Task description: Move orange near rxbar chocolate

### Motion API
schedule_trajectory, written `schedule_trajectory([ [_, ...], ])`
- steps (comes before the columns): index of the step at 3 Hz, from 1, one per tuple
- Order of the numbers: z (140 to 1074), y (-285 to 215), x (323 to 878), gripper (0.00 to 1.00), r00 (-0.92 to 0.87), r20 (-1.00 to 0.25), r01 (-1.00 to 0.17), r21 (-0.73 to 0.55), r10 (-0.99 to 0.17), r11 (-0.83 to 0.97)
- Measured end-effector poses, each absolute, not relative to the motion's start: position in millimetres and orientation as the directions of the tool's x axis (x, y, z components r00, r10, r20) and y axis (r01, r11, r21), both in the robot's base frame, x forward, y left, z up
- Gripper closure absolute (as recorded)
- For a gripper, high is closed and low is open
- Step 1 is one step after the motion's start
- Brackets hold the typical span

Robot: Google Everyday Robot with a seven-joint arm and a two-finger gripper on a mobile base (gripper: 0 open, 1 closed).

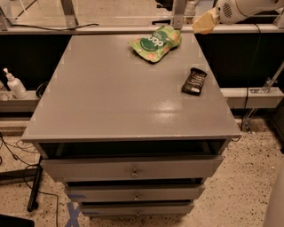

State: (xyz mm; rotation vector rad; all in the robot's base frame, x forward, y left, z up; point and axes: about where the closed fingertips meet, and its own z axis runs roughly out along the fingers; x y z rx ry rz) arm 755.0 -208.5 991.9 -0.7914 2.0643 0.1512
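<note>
Orange isn't anywhere I can see. Green pouch (156, 43) lies behind and left of the rxbar chocolate (194, 80), which sits by the cabinet top's (111, 97) right edge, so fruit set there could roll off. Beyond the bar, up right, hangs the gripper (205, 22), its arm (248, 8) stretching rightward; clenched or not, I cannot tell.

gripper (205, 23) aloft, upper rt

Lab: drawer cabinet (88, 168), floor cables (12, 154), end effector (205, 23) upper right.
</note>
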Motion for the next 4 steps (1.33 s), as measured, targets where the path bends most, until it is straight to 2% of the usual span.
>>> schedule_trajectory([
  [2,982,-205,760,1.0,-0.408,-0.769,-0.609,-0.173,-0.493,0.774],
  [4,970,-266,738,1.0,-0.466,-0.684,-0.613,-0.209,-0.562,0.762],
])
